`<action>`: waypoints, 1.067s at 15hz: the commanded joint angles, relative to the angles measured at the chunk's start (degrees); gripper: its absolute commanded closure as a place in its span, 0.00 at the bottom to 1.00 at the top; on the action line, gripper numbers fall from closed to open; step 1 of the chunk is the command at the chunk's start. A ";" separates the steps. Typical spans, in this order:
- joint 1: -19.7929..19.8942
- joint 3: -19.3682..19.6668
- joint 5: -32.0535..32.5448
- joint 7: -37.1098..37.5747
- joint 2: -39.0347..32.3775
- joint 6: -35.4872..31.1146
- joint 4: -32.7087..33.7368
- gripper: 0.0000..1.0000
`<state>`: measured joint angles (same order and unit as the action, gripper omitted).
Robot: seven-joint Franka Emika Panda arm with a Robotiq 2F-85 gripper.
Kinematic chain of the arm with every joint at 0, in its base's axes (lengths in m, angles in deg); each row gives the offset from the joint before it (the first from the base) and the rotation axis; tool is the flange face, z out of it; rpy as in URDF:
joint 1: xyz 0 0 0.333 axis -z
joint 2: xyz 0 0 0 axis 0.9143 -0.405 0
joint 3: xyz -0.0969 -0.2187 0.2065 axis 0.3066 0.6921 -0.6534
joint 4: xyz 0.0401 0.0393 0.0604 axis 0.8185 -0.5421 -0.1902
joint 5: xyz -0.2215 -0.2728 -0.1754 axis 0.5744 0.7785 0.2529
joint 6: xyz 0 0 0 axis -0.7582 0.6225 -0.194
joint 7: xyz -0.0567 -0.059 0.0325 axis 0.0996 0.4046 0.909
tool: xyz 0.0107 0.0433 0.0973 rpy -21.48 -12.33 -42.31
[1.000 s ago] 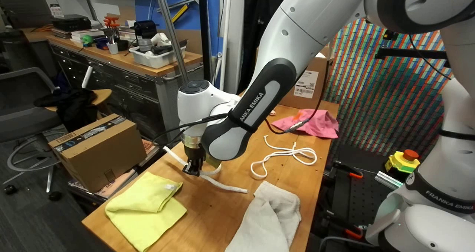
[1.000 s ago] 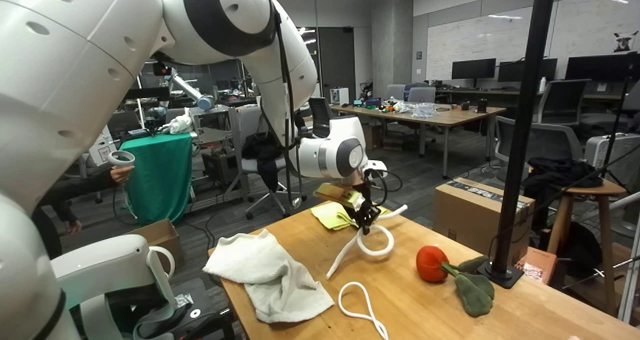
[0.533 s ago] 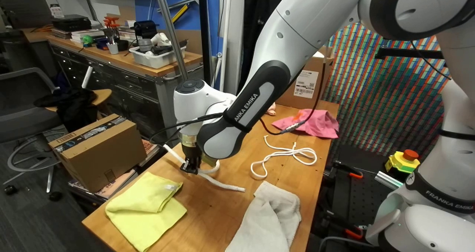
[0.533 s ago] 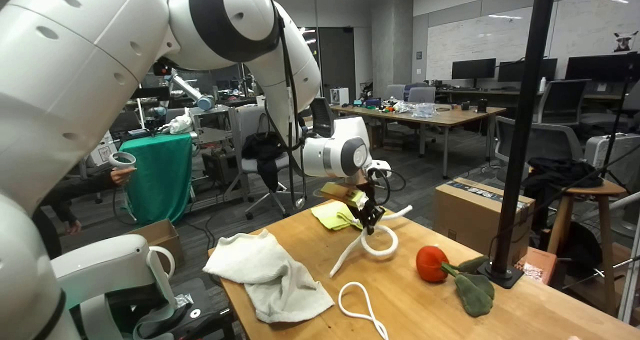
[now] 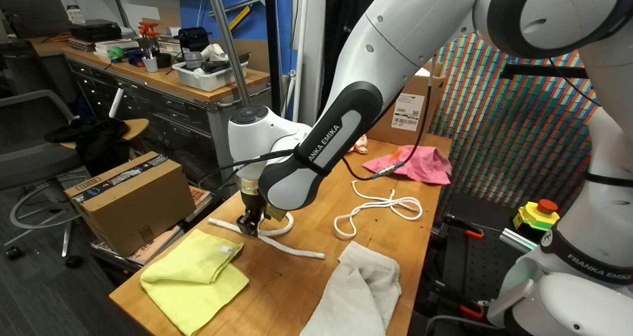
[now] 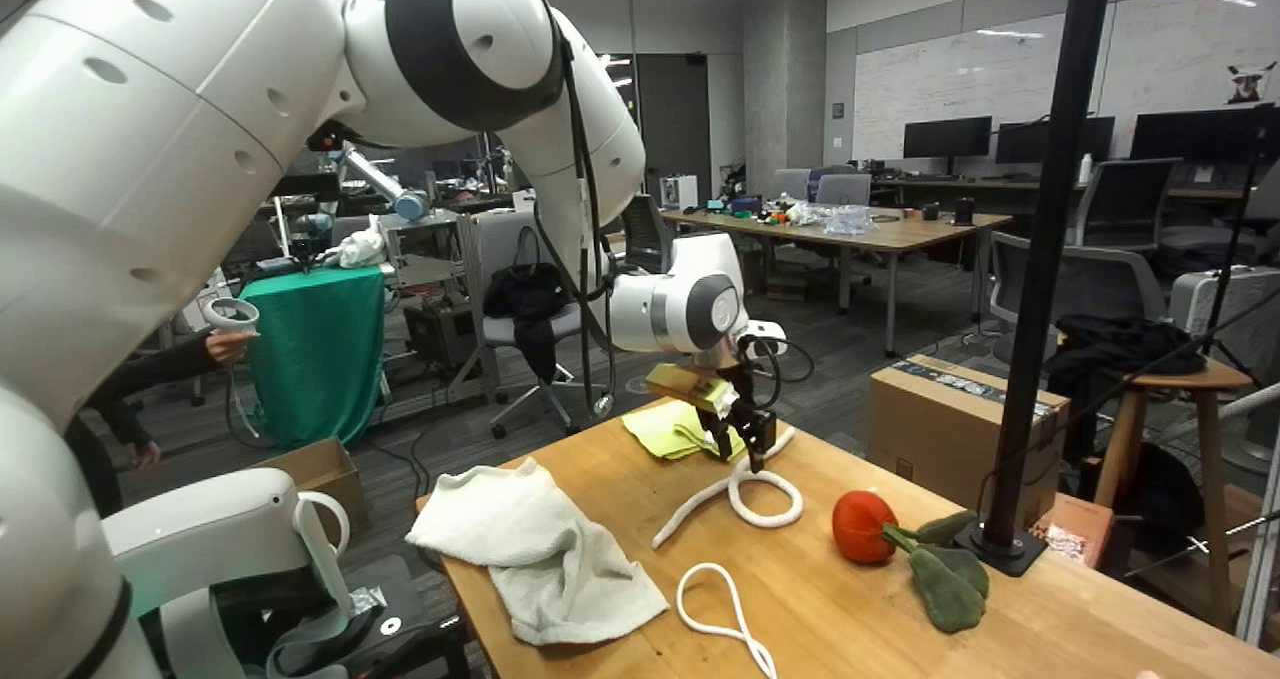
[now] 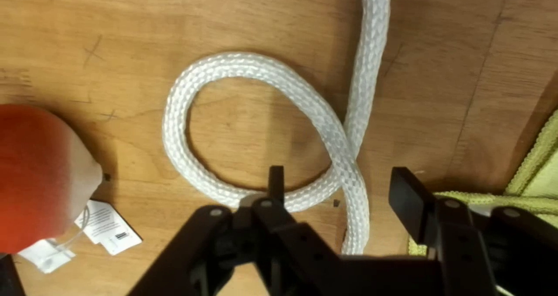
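While the end effector [image 7: 337,182] stands wide, white rope [image 7: 342,154] looped once, long axis running up the wrist view

- In both exterior views we face the wooden tabletop [image 5: 277,296] from opposite ends and share the shipping box [image 5: 141,207].
- In an exterior view we look down from fairly near, toward the labelled carton [image 5: 408,111].
- In an exterior view we look more levelly, toward the far worktable [image 6: 885,238].
- In the wrist view we look straight down, close, on the braided rope [image 7: 320,115] all three share.
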<state>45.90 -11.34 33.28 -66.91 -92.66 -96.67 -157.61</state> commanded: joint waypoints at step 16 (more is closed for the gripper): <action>3.20 -3.13 9.70 -12.63 27.37 27.42 -21.25 0.00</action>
<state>46.76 -11.80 41.42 -75.12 -74.86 -73.38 -171.15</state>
